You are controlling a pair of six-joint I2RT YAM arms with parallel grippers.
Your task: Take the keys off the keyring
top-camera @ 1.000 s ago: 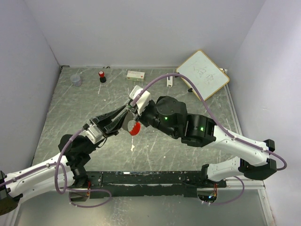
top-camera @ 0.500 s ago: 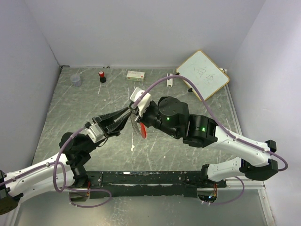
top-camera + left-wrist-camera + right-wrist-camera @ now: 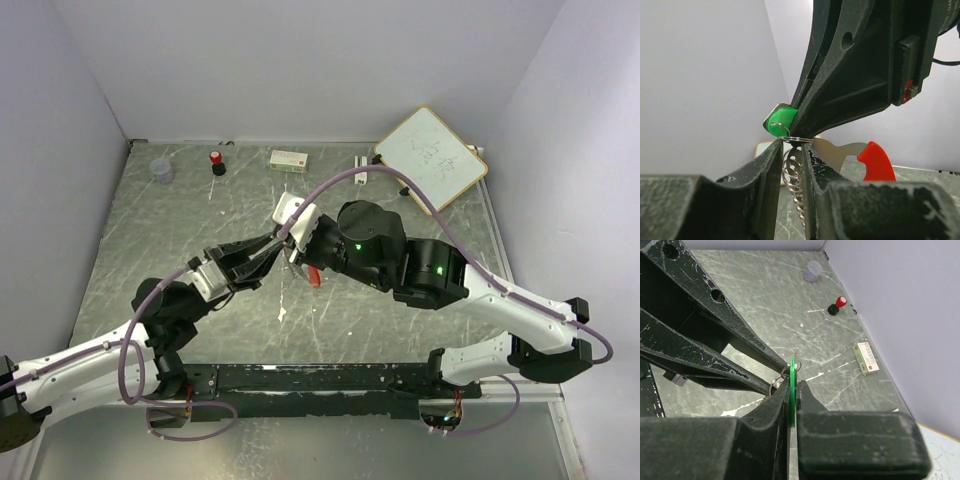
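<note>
My two grippers meet above the table's middle. My left gripper (image 3: 272, 247) (image 3: 792, 150) is shut on the silver keyring (image 3: 793, 170), whose stacked rings sit between its fingers. My right gripper (image 3: 296, 243) (image 3: 793, 385) is shut on the green key (image 3: 791, 390), seen edge-on between its fingers; its green head (image 3: 779, 122) shows in the left wrist view, still hooked in the ring. The red key (image 3: 875, 161) (image 3: 314, 276) hangs from the ring to the right, its metal blade (image 3: 837, 152) running back to the ring.
At the back of the table stand a clear cup (image 3: 162, 171), a red-capped little bottle (image 3: 216, 162), a small white box (image 3: 289, 158) and a whiteboard (image 3: 431, 158) leaning in the right corner. A white scrap (image 3: 283, 314) lies on the table below the grippers.
The left gripper has shifted slightly right and the right one has hardly moved, the two still joined. The red key has swung from under the left fingers to the right, now hanging edge-on under the right gripper.
</note>
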